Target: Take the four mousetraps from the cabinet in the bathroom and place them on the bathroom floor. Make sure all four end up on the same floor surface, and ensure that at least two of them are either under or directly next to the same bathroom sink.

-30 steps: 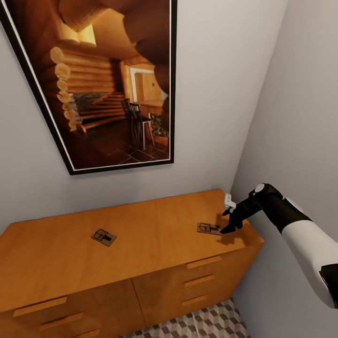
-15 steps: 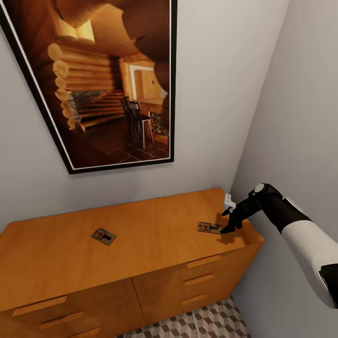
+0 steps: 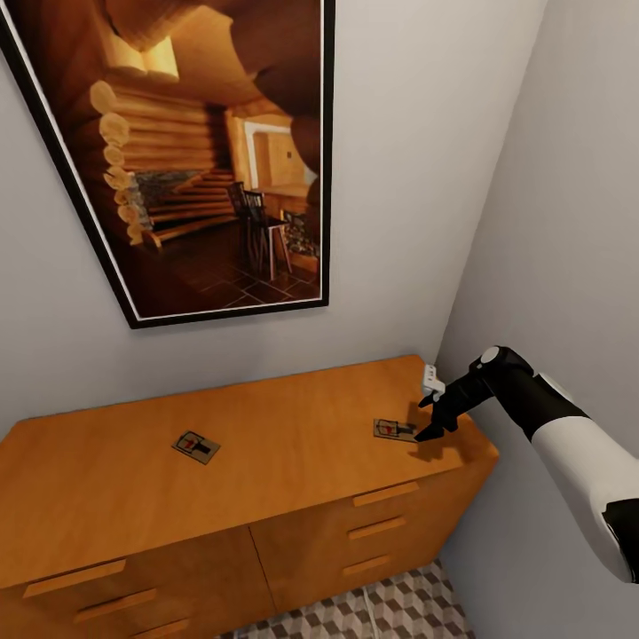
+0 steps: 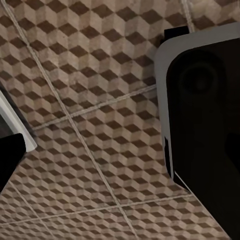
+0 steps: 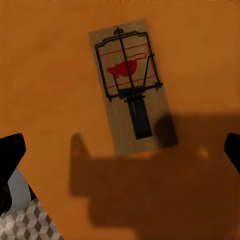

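Observation:
Two mousetraps lie on the flat top of the orange-brown cabinet: one mousetrap left of the middle and one mousetrap near the right end. My right gripper hovers open just right of that second trap, not touching it. In the right wrist view the same mousetrap has a red mouse print and a black wire bar. It lies flat just beyond my open right gripper, with one black fingertip out at each side. One dark fingertip of my left gripper hangs over the cube-pattern bathroom floor.
A large framed picture hangs on the wall above the cabinet. The right wall stands close beside the cabinet's right end and my right arm. Cabinet drawers with bar handles face me, with a strip of tiled floor below. A dark part of the robot's body looms over the floor.

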Robot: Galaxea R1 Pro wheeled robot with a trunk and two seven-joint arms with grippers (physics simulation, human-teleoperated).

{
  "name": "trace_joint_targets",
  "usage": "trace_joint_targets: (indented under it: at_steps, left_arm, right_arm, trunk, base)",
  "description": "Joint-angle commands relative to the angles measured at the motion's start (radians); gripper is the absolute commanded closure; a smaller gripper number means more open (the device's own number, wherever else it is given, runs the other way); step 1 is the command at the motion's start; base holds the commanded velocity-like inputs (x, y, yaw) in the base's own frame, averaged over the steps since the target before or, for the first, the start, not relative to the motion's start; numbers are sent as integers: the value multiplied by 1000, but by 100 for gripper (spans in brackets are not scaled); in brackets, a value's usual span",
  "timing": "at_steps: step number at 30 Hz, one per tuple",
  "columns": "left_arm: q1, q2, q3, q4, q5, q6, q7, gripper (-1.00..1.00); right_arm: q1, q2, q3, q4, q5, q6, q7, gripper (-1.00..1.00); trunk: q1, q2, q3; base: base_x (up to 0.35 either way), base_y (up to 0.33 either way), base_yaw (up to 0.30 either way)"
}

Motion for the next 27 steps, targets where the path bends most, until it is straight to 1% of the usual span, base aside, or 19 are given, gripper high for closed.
trace_joint_targets:
  at_steps: [1,27]
  left_arm:
    - [-1,-1,-8,3,10,-4,0,-100]
    - [0,-2,-9,3,10,0,0,-100]
  right_arm:
    - [-1,-1,3,-2,1,10,3,-100]
    - [-1,0,3,-2,2,10,3,-100]
  trunk:
    - [0,-1,-1]
    - [0,-1,-1]
  base:
    - [0,0,0]
    - [11,0,0]
